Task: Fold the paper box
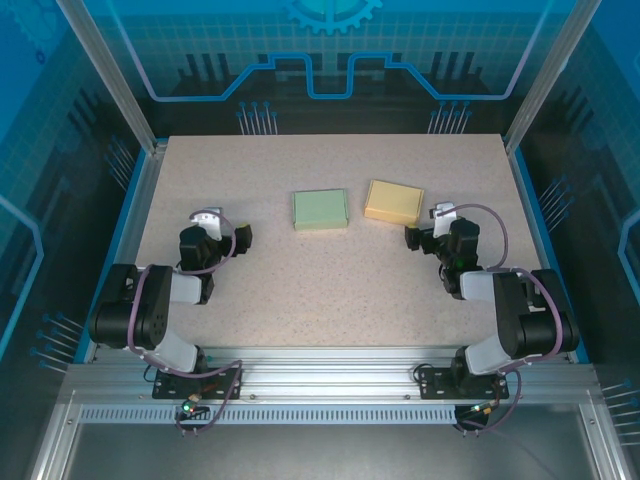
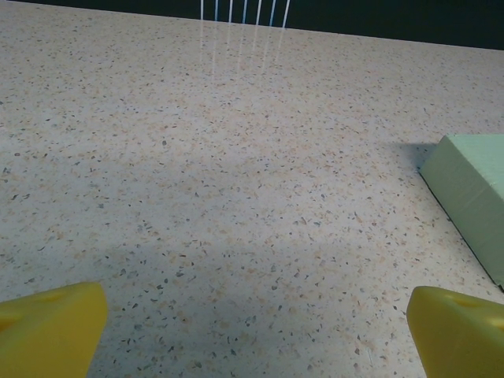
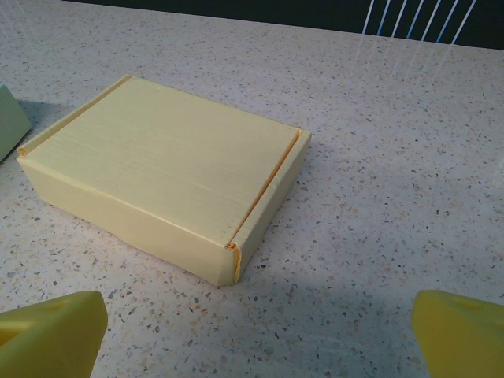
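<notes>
The yellow box (image 1: 394, 201) and the green box (image 1: 320, 209) lie closed on the table (image 1: 300, 290), near each other. The left gripper (image 1: 238, 238) and right gripper (image 1: 416, 238) are released and empty. Folding seems finished; next perhaps press the lids flat

The green box (image 2: 472, 189) is cut off by the right edge of the left wrist view and reduced to a sliver at the right wrist view's left edge; bottom corners crop each gripper's yellow fingertips (image 2: 51, 331).
</notes>
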Robot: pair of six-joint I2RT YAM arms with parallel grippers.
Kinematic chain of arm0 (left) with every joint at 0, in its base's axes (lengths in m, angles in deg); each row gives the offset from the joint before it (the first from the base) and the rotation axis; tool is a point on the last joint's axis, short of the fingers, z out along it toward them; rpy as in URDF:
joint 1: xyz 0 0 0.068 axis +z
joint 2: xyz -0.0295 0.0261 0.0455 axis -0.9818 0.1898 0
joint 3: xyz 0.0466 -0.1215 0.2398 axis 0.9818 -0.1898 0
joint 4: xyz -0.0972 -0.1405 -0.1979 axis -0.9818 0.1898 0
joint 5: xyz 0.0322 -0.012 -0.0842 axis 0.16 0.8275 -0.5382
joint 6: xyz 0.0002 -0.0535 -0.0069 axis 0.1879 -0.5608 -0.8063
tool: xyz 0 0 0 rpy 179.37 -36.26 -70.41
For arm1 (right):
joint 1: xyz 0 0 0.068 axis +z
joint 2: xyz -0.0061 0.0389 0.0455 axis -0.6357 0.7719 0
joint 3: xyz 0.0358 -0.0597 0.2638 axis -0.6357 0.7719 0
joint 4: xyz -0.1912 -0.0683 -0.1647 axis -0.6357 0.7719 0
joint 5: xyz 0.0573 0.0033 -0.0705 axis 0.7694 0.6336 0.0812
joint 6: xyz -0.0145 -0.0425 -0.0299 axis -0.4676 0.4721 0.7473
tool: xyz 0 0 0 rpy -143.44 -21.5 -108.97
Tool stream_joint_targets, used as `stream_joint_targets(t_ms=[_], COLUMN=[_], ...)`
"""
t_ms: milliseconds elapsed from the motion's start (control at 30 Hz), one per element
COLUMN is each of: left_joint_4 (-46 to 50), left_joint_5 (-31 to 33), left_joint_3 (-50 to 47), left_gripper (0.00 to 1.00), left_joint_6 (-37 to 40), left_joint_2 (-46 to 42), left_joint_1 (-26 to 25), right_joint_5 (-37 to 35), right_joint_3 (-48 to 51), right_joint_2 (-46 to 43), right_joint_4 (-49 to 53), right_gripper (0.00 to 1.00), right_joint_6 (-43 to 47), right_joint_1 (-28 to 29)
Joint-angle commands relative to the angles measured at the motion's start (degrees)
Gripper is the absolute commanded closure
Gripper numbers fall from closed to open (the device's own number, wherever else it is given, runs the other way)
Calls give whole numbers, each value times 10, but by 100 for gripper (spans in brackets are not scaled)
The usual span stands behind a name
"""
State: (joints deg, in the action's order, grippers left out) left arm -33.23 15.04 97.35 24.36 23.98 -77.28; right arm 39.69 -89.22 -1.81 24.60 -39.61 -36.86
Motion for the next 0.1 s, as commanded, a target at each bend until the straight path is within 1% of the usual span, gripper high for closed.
stream_joint_targets(t_ms=[0,67], left_joint_4=[0,0], left_joint_5=[-14,-15], left_joint_3=[12,13], left_gripper=[1,1], left_joint_6=[7,7], left_joint_2=[-5,-5], left_joint_1=[2,3], right_joint_5=[-9,-9], right_joint_3=[-8,-8], right_joint_2=[2,2], right_joint_4=[0,0], right_gripper=[0,0], right_joint_6=[-6,-6], right_joint_1=[5,5])
